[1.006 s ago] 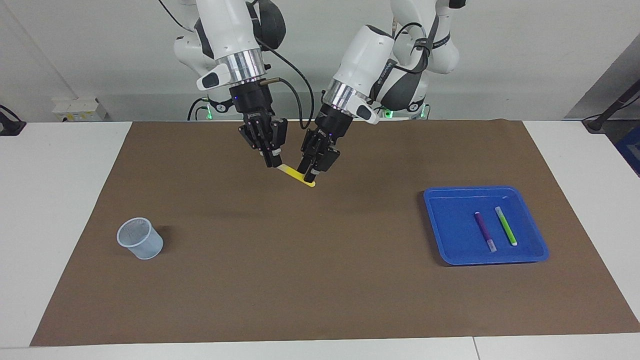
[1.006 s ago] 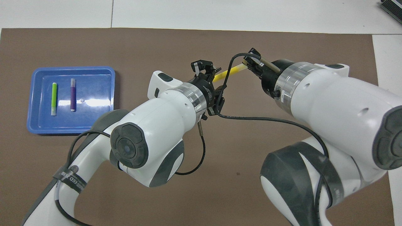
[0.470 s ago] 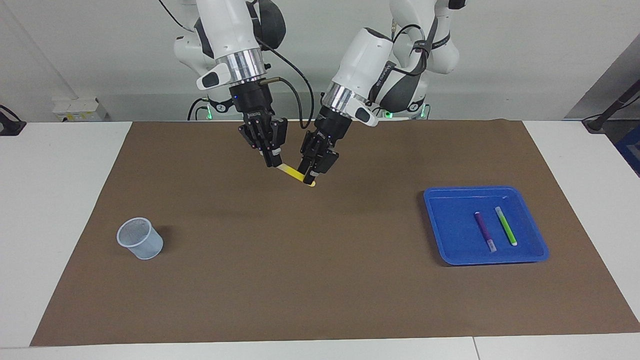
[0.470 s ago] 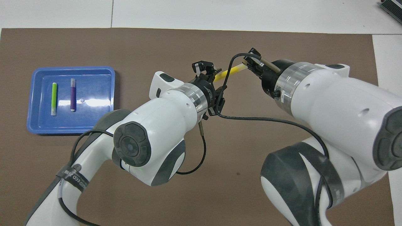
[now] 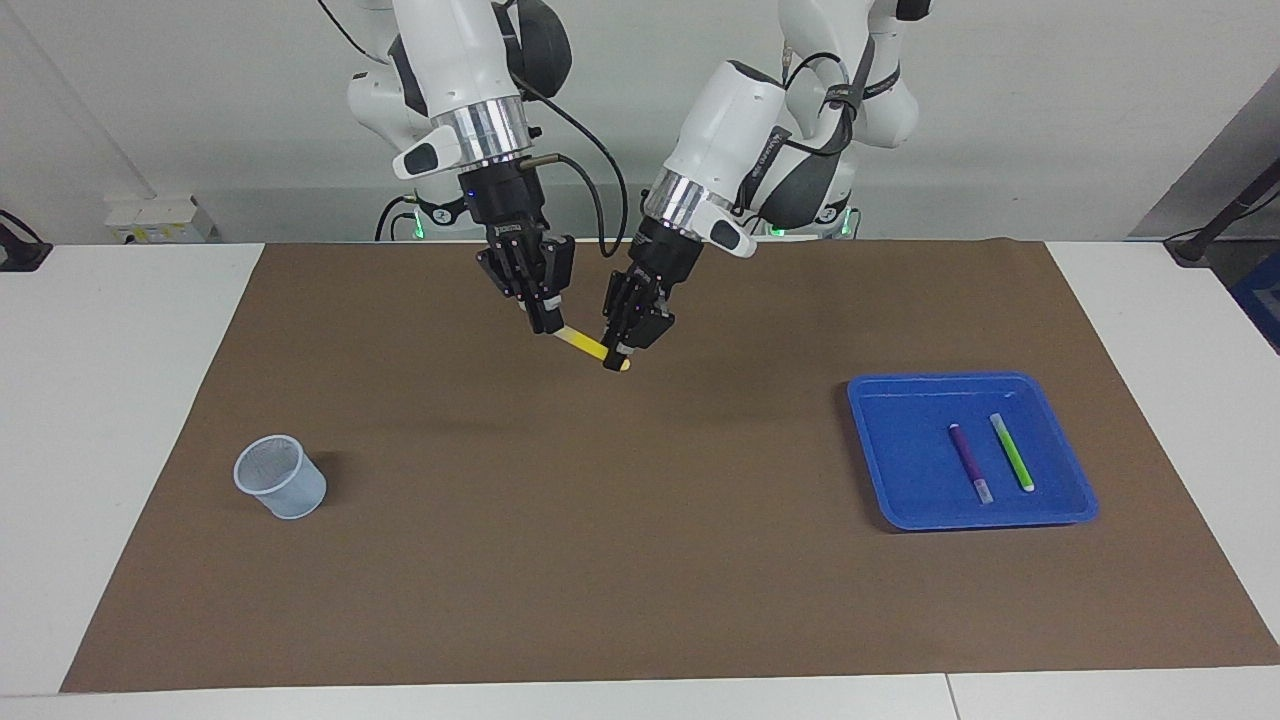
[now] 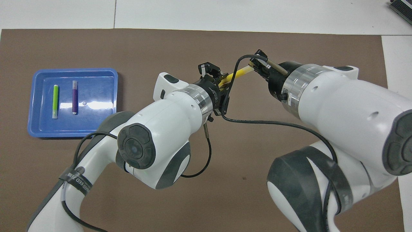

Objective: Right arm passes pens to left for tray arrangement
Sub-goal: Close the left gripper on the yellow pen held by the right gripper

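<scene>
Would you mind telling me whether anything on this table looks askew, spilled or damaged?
Nothing stands out. The purple pen and green pen lie side by side in the blue tray, the cup stands upright, and the right gripper holds the yellow pen in the air while the left closes around it.

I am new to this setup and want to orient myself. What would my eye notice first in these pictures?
First, the two arms meeting in the air over the middle of the brown mat: the right gripper holds one end of the yellow pen and the left gripper is closing on the other. Next, the blue tray toward the left arm's end, with the purple pen and green pen lying side by side in it.
</scene>
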Robot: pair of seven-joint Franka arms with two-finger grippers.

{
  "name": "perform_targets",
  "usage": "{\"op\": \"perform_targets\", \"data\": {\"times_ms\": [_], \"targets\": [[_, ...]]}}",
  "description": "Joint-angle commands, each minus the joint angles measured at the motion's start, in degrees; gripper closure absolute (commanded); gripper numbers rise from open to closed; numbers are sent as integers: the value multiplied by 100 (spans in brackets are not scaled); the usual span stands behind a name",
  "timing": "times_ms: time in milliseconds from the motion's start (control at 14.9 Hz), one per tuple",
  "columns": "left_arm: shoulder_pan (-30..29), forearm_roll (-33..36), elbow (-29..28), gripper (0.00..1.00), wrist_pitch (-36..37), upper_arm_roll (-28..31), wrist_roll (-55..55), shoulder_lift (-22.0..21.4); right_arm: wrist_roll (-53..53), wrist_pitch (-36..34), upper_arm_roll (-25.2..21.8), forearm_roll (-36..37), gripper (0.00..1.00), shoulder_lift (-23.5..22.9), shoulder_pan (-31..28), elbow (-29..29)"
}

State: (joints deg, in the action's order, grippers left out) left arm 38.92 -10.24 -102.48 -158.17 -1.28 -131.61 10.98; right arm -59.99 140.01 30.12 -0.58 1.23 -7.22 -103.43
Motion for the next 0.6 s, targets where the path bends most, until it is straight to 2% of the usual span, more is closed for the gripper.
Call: {"op": "perform_targets", "data": {"times_ms": [0, 537], "targets": [[19, -40, 61, 79, -73, -3, -31, 62, -4, 70, 11, -144, 100, 185, -51, -142], [2, -14, 61, 80, -64, 5, 66, 62, 75, -139, 11, -135, 100, 211, -43, -107]]}}
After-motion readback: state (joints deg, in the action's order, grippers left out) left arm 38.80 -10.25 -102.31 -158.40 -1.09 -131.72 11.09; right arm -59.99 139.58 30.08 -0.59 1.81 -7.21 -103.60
